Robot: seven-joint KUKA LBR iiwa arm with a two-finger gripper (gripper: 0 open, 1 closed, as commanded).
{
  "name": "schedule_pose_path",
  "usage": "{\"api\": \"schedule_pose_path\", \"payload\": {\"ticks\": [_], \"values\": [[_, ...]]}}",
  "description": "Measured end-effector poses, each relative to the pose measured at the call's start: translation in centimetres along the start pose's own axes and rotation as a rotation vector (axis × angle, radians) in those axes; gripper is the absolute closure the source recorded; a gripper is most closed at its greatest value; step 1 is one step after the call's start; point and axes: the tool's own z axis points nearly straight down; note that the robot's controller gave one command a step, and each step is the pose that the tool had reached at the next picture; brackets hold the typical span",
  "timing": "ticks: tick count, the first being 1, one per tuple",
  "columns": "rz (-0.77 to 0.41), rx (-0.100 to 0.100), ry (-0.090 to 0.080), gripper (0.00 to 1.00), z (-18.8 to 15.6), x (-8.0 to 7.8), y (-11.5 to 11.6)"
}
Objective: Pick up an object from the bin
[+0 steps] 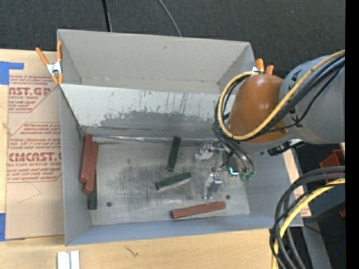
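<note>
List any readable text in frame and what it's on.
"CAST.GP": large red print on the cardboard sheet left of the bin, cut off at the edge.
"CAST ACRYLIC SHEET": smaller red line beneath it.
Other red lines there: too blurred to read.
No text on the bin or the arm.

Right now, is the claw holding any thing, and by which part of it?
Nothing is seen held in the claw. It hangs low, close beside the red-brown bar and to the right of a dark green bar.
</note>
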Motion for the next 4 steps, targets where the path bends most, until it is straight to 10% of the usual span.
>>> {"api": "schedule_pose_path", "payload": {"ticks": [1, 2, 3, 4], "values": [[0.0, 0.0, -0.007, 0.0, -0.4, -0.2, 0.0], [-0.142, 0.002, -0.024, 1.0, 5.0, -1.1, 4.2], [-0.143, 0.002, -0.024, 1.0, 5.0, -1.1, 4.2], [-0.198, 0.001, -0.009, 1.0, -9.2, -2.0, 6.1]]}}
